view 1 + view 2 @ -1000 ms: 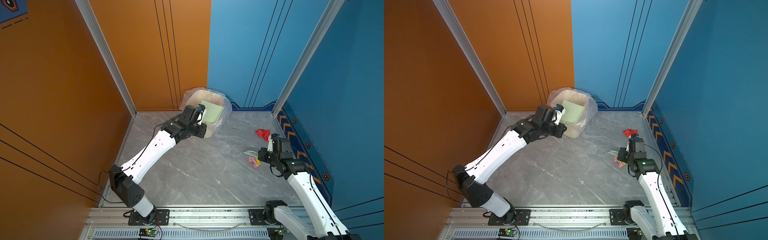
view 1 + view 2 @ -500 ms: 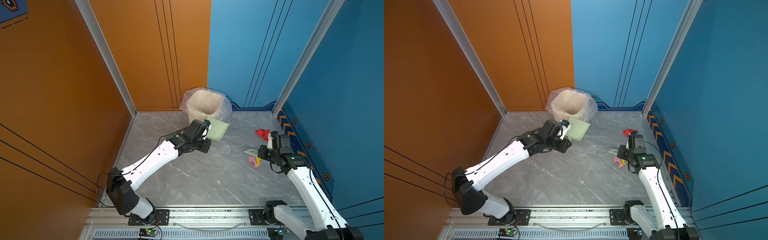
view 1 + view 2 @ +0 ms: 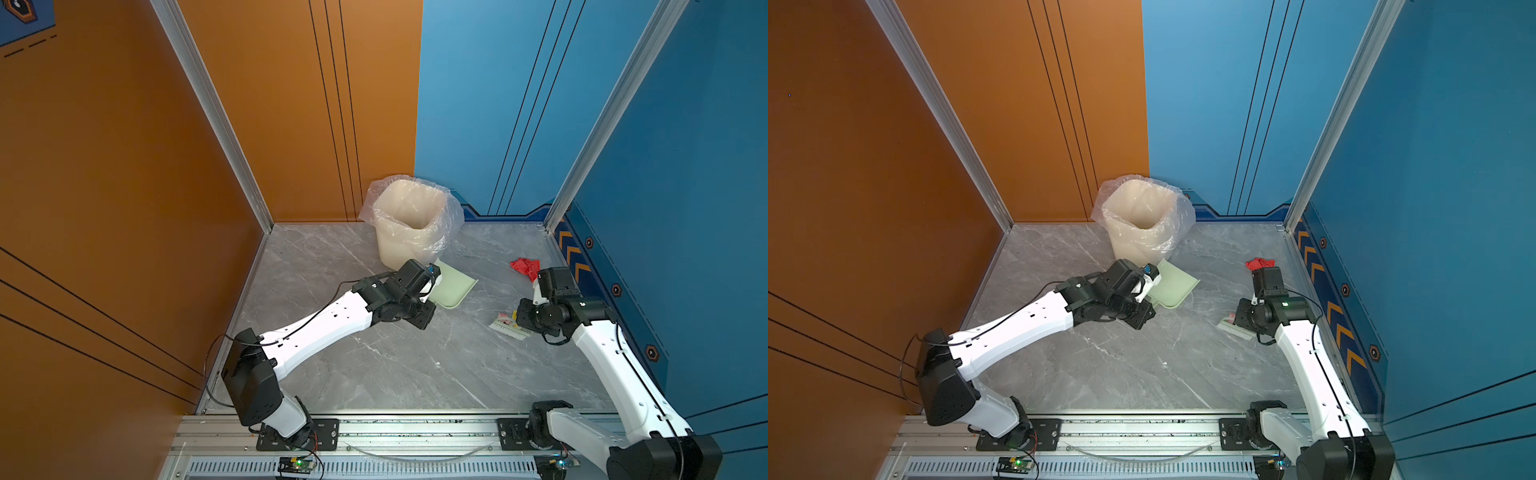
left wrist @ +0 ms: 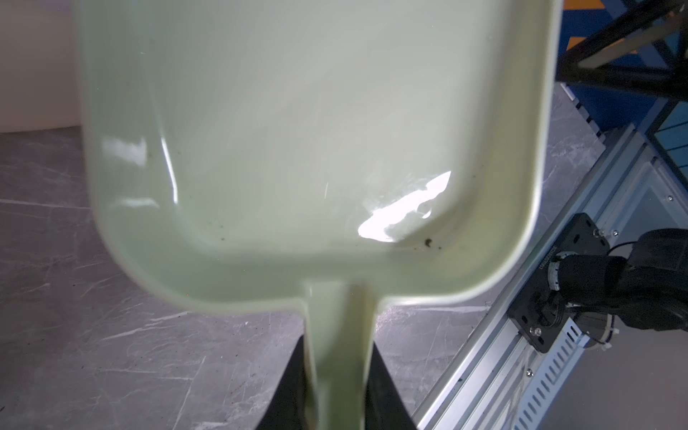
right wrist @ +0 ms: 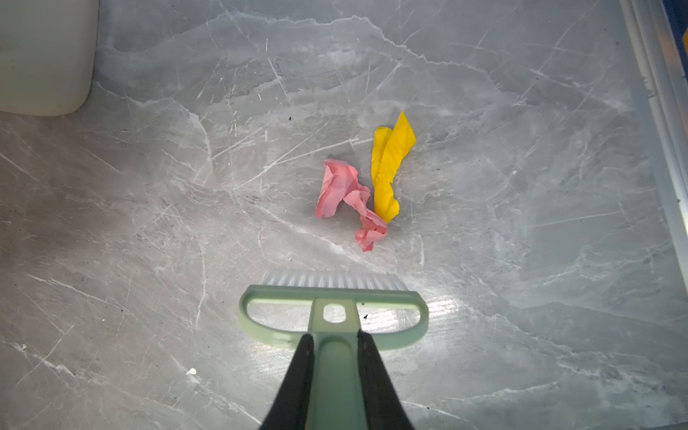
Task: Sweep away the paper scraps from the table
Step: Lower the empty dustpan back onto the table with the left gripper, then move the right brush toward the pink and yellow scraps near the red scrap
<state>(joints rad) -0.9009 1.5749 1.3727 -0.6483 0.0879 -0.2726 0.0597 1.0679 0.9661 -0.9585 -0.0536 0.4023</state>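
A red paper scrap (image 3: pixel 525 268) (image 3: pixel 1259 263) lies on the grey marble table (image 3: pixel 395 365) near the right rail. In the right wrist view a pink scrap (image 5: pixel 348 203) and a yellow scrap (image 5: pixel 389 171) lie side by side a little beyond the bristles of the pale green brush (image 5: pixel 333 298), apart from them. My right gripper (image 5: pixel 335 365) is shut on the brush handle. My left gripper (image 4: pixel 339 372) is shut on the handle of the pale green dustpan (image 3: pixel 453 284) (image 4: pixel 316 149). The pan is held low in front of the bin, and only dark specks lie in it.
The cream bin (image 3: pixel 411 220) (image 3: pixel 1142 220) with its clear liner stands at the back middle. An aluminium rail (image 3: pixel 415 428) with both arm bases runs along the front. Orange and blue walls close in the left, back and right sides.
My left arm has brought the dustpan down from the bin's mouth to low over the table in front of it. My right arm has shifted the brush slightly toward the front.
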